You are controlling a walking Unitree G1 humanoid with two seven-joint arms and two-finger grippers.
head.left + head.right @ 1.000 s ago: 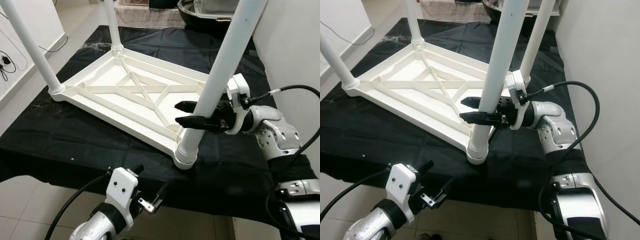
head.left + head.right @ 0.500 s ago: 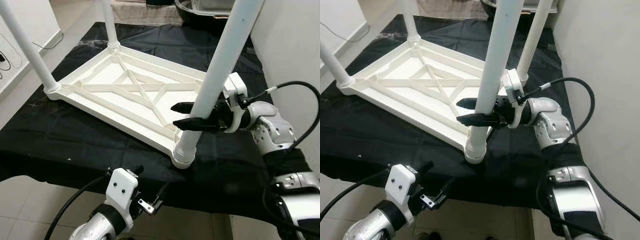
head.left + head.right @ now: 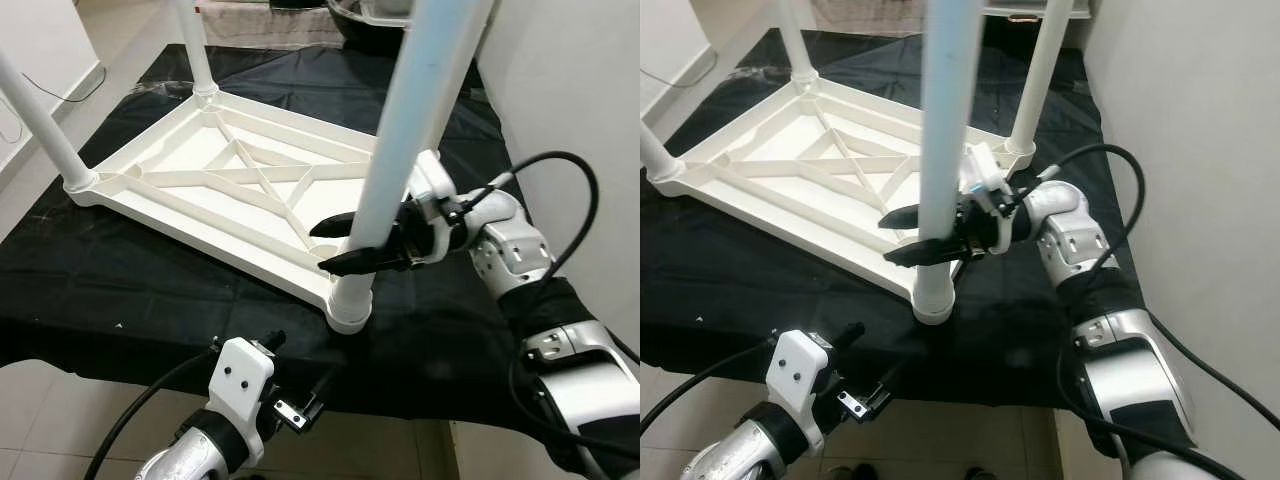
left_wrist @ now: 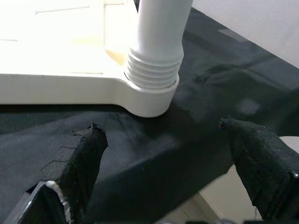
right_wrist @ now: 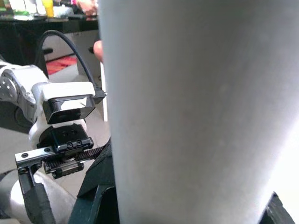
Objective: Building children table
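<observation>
**Q:** What lies at the left and centre of the head views?

**A:** An upturned white plastic tabletop [image 3: 230,190] rests on a black cloth [image 3: 90,270] covering the bench, its ribbed underside facing up. A white leg [image 3: 35,125] rises from the left corner at the frame's left edge, a second leg [image 3: 195,50] from the far corner at upper left, and a third [image 3: 1040,75] from the far right corner in the right eye view.

**Q:** And the left gripper?

**A:** The left gripper [image 4: 163,140] hangs at lower centre-left, at the bench's near edge. Its two black fingers [image 4: 86,156] are spread wide with nothing between them, and its wrist camera looks at the threaded foot of the near leg seated in its corner socket [image 4: 149,95].

**Q:** What is right of centre?

**A:** The near leg [image 3: 400,150] stands in the tabletop's near corner and runs up out of the frame's top. The right gripper [image 3: 335,245] reaches in from the right, its fingers [image 3: 345,262] set one on each side of this leg low down; whether they press on it I cannot tell. A white wall [image 3: 570,90] fills the right side.
</observation>
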